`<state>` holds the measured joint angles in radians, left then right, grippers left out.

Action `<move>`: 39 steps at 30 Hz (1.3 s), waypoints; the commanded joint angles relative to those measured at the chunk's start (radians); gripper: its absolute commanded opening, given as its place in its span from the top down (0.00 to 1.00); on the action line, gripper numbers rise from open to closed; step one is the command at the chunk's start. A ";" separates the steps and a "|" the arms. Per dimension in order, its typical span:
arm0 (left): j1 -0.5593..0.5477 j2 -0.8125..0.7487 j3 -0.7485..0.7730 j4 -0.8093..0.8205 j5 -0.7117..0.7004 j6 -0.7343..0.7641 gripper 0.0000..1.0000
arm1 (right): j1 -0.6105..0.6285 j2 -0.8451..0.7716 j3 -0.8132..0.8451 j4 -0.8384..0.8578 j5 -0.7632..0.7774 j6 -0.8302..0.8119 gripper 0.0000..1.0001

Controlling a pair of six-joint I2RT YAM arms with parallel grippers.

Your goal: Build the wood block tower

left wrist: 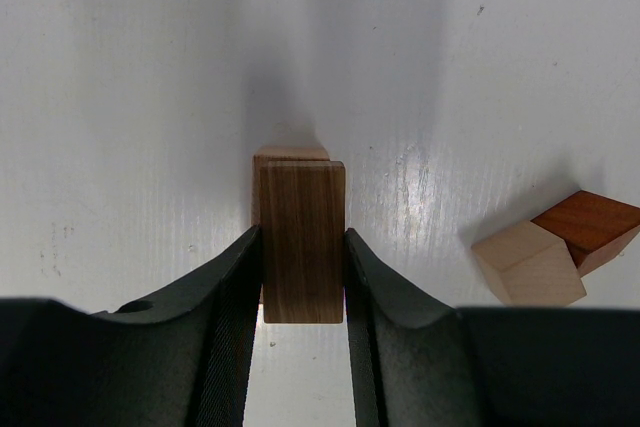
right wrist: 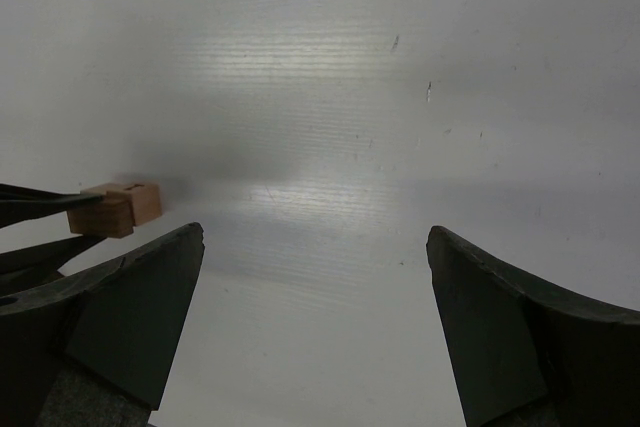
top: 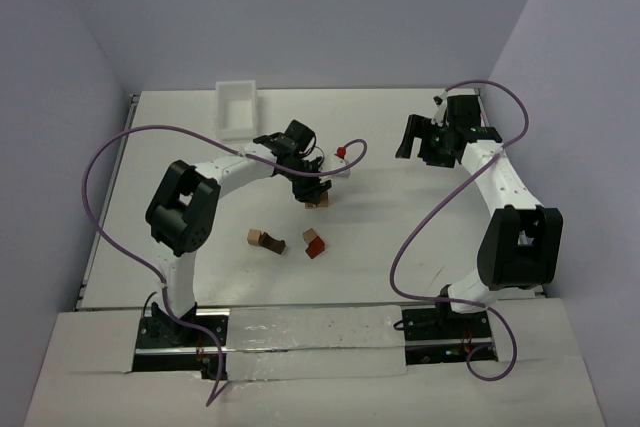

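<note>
My left gripper (left wrist: 302,236) is shut on a dark brown block (left wrist: 302,205), its fingers (left wrist: 232,292) pressing on the block's two long sides. Right under this block sits a light tan block (left wrist: 291,153), mostly covered; whether the two touch I cannot tell. In the top view the left gripper (top: 311,190) hangs over this stack (top: 321,203) at mid-table. My right gripper (right wrist: 315,247) stands open over bare table, with nothing between its fingers; in the top view the right gripper (top: 411,139) is at the far right, apart from the blocks.
A tan block (left wrist: 527,267) leans against a reddish-brown block (left wrist: 592,227) in front of the stack. Two more loose blocks (top: 265,240) lie near the left arm. A white bin (top: 237,109) stands at the back left.
</note>
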<state>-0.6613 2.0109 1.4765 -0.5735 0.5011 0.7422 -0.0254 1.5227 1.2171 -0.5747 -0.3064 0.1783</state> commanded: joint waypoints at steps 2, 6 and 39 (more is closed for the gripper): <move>-0.009 -0.003 0.039 0.006 0.016 0.014 0.58 | -0.010 -0.004 -0.011 0.043 -0.013 0.004 0.00; -0.008 -0.005 0.039 0.007 0.012 0.016 0.58 | -0.009 -0.001 -0.009 0.044 -0.017 0.005 0.00; -0.006 0.001 0.040 0.008 0.010 0.022 0.21 | -0.010 0.007 -0.005 0.043 -0.025 0.008 0.00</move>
<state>-0.6613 2.0109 1.4765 -0.5732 0.4900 0.7460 -0.0254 1.5284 1.2171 -0.5682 -0.3233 0.1852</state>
